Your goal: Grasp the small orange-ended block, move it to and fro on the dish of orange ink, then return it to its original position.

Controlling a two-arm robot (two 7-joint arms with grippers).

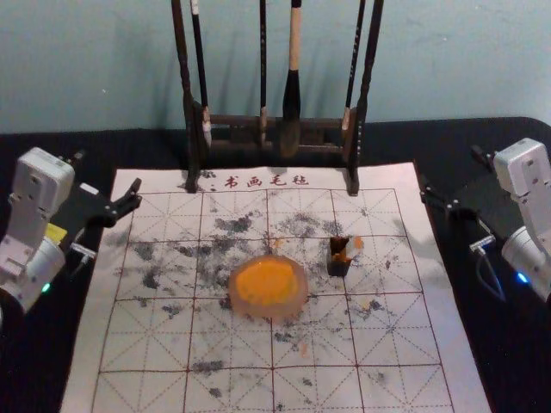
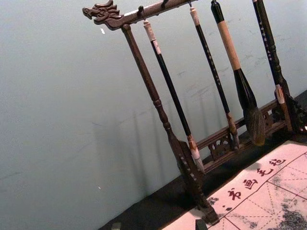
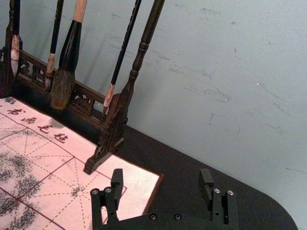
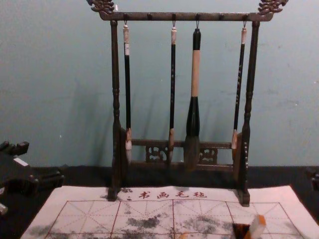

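The white mat lies flat on the black table, with its printed grid facing up and dark ink stains across the surface. The dish of orange ink rests near the middle of the mat. The orange-ended block is on the mat, beyond the dish and to its right, tilted with its orange end upward. Just beside it is a dark piece with orange marks at the top; whether the two touch cannot be determined.

Left gripper: positioned beside the mat's far left corner. Its fingers are spread, with nothing between them.

Right gripper: positioned beside the mat's far right corner. The right wrist view confirms that the fingers are well apart and that the gripper holds nothing.

A row of red characters is printed along the far edge of the mat. Behind it, the dark wooden rack stands upright, its front feet on the mat. Four brushes hang from the top bar; the thickest brush, third from the left, has a pale wooden section. The pale blue-green wall is behind the rack.
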